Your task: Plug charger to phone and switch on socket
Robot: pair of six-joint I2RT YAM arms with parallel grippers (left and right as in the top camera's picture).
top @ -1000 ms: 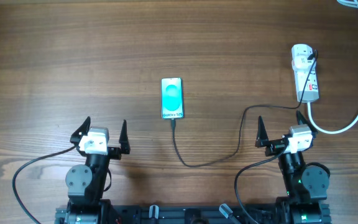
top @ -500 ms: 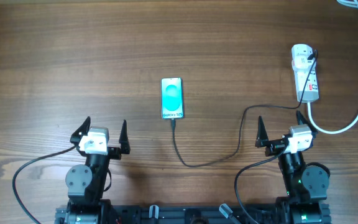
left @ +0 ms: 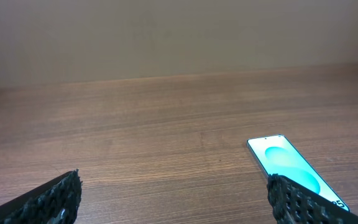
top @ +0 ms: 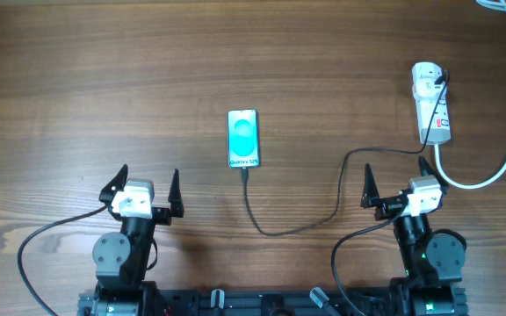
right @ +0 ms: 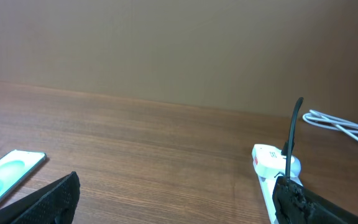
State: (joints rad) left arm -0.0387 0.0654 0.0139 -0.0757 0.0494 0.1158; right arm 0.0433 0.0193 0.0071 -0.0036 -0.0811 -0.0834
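The phone (top: 243,138) lies flat at the table's middle, turquoise screen up; it also shows in the left wrist view (left: 294,171) and the right wrist view (right: 5,173). The thin black charger cable (top: 297,226) runs from the phone's near edge, where its tip meets the phone, in a loop to the white adapter on the socket (top: 430,114) at the far right. The socket shows in the right wrist view (right: 272,165). My left gripper (top: 145,187) is open and empty, near-left of the phone. My right gripper (top: 396,182) is open and empty, just near of the socket.
A thick white cord (top: 499,171) curls from the socket's near end off the right edge and back across the far right corner. A wall (right: 179,43) stands behind the table's far edge.
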